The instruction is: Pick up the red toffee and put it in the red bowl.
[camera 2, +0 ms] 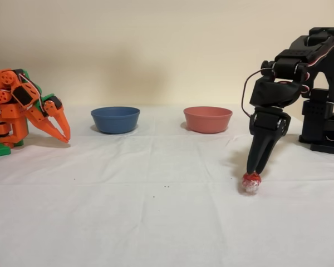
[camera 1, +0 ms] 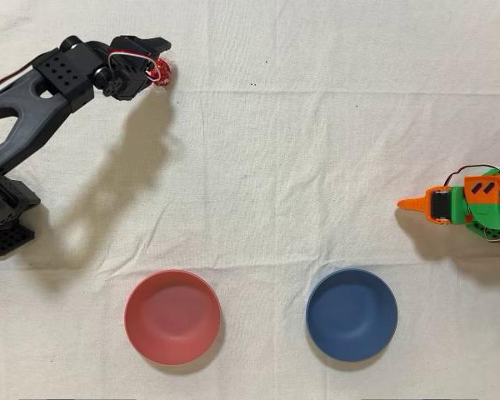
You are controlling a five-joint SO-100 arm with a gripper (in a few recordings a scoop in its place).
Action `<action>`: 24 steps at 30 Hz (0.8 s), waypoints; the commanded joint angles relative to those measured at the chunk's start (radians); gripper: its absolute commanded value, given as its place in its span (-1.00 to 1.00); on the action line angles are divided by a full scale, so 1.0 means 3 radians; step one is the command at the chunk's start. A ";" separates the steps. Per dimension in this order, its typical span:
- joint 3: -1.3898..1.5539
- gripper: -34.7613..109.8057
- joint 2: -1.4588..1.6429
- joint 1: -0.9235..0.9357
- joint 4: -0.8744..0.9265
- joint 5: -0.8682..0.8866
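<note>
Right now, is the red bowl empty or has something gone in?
Empty. The red bowl shows only its bare inside from overhead; the red toffee lies on the cloth at the pincer tips.

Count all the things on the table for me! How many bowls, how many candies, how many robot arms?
Bowls: 2, the red bowl and the blue bowl
Candies: 1, the red toffee, at the tips of the black arm's gripper
Robot arms: 2, the black arm and the idle orange arm
Total: 5
</note>
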 commanded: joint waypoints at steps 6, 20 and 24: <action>-0.0020 -0.11 0.0000 -0.0015 -0.0107 0.0005; 0.0097 -0.11 -0.0056 0.0036 -0.0291 -0.0097; 0.0097 -0.11 -0.0123 0.0051 -0.0348 -0.0112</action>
